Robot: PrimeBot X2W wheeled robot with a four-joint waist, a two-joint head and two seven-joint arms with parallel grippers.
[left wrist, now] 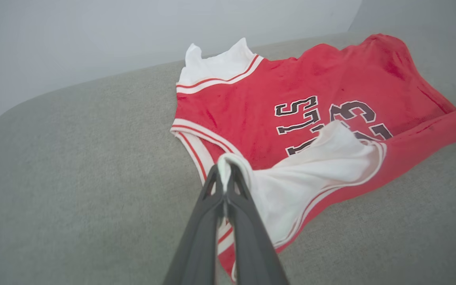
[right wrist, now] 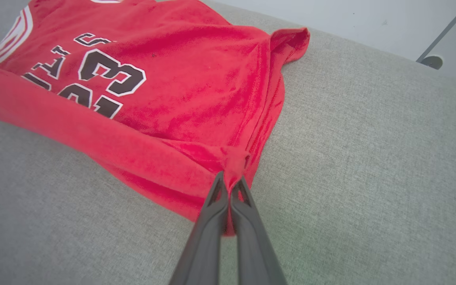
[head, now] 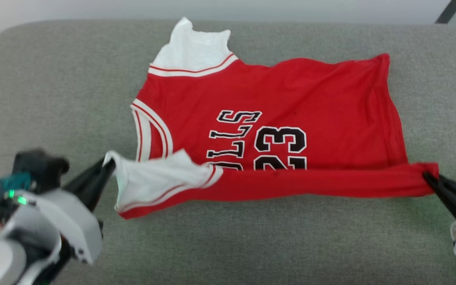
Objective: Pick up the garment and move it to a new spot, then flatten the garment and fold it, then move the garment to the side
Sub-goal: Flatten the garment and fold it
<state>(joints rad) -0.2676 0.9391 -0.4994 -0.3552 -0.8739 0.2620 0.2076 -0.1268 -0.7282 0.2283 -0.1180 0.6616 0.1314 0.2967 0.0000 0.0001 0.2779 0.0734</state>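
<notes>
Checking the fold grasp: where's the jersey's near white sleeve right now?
The near white sleeve is at the head view's lower left, its tip pinched in the shut left gripper, its cloth lying over the garment's black lettering.

- Head view looks steeply down on the whole garment [head: 291, 91].
- Left wrist view: low, close at its white sleeve [left wrist: 311, 178].
- Right wrist view: low, close at its hem [right wrist: 269, 107]; all share the number [right wrist: 109, 73].

I get soft, even light, hardly any shadow. Head view is slightly blurred; wrist views bend at edges.
</notes>
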